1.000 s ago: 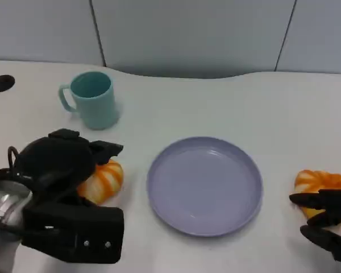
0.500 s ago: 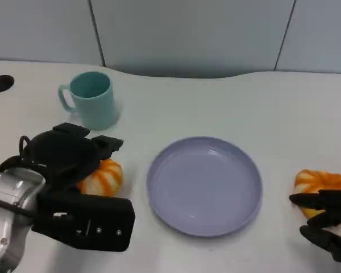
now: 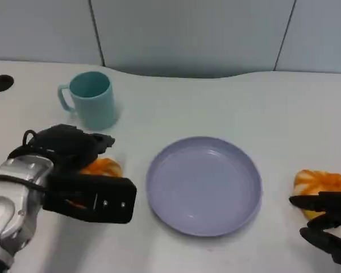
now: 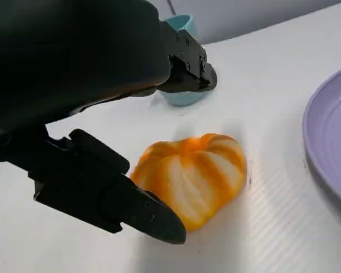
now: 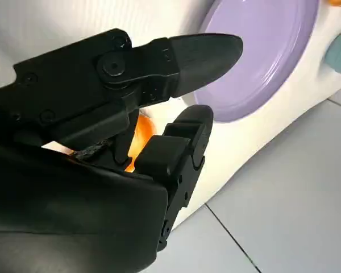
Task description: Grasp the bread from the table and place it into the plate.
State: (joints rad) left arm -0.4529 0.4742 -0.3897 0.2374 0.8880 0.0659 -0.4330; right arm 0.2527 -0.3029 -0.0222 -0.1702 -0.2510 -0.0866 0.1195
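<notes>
An orange-and-white striped bread lies on the white table left of the lavender plate. My left hand hovers over it and hides most of it. In the left wrist view the bread lies by the tip of my left hand's lower finger, with a gap to the upper one. A second bread lies right of the plate, and my right hand rests just in front of it with fingers apart. The right wrist view shows my right hand, a sliver of that bread and the plate.
A teal mug stands behind the left bread, close to my left hand; its base shows past the fingers. A grey wall runs behind the table's curved back edge. Bare table lies between the plate and each bread.
My left hand has moved forward and lower over the left bread, covering more of it. The right hand, plate and mug have stayed put.
</notes>
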